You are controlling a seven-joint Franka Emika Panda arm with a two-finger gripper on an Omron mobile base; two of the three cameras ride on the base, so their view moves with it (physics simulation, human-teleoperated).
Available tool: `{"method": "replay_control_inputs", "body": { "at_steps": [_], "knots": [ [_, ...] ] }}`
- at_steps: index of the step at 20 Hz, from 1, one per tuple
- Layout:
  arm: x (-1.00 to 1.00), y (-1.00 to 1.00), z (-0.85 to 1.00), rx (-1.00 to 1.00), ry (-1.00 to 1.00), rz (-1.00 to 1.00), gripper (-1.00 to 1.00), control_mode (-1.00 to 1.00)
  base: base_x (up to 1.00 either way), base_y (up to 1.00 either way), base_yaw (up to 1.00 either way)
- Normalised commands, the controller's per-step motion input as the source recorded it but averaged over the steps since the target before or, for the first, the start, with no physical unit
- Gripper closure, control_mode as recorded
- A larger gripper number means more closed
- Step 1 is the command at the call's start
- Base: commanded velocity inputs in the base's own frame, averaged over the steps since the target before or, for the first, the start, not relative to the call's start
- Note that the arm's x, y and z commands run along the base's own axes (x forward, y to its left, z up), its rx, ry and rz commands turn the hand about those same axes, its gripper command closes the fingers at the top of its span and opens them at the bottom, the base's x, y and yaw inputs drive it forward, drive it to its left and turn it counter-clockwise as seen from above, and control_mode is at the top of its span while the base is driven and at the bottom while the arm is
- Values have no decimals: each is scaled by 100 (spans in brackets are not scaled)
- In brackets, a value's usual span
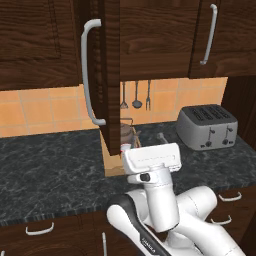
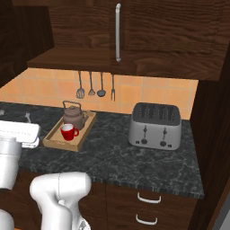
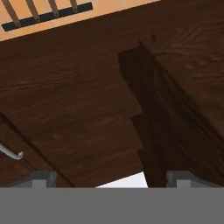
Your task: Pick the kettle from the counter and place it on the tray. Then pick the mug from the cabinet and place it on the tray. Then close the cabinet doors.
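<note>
Dark stone counter (image 2: 134,161), wall cabinet (image 2: 148,31) above, one door (image 1: 107,75) swung open.
Kettle (image 2: 73,115) and red mug (image 2: 68,132) are seen on the tray (image 2: 56,143); gripper (image 3: 111,179) jaws are spread wide beneath the cabinet, nothing held.

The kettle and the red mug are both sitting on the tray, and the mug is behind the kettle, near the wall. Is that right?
Almost. Both are on the tray, but the mug sits in front of the kettle, nearer the counter's front edge; the kettle is the one closer to the wall. The right base view shows this.
</note>
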Motion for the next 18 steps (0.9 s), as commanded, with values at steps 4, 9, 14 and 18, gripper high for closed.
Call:
{"method": "replay_control_inputs", "body": {
  "at_steps": [4, 9, 14, 18],
  "knots": [
    [-46, 67, 0, 0, 0, -31, -100, -100, 0, 0, 0],
    [-58, 66, 12, 0, 0, -29, -100, -100, 0, 0, 0],
    [-52, 72, 55, 0, 7, -16, -100, -100, 0, 0, 0],
    [-33, 76, 17, -6, 6, -15, -100, -100, 0, 0, 0]
  ]
}}
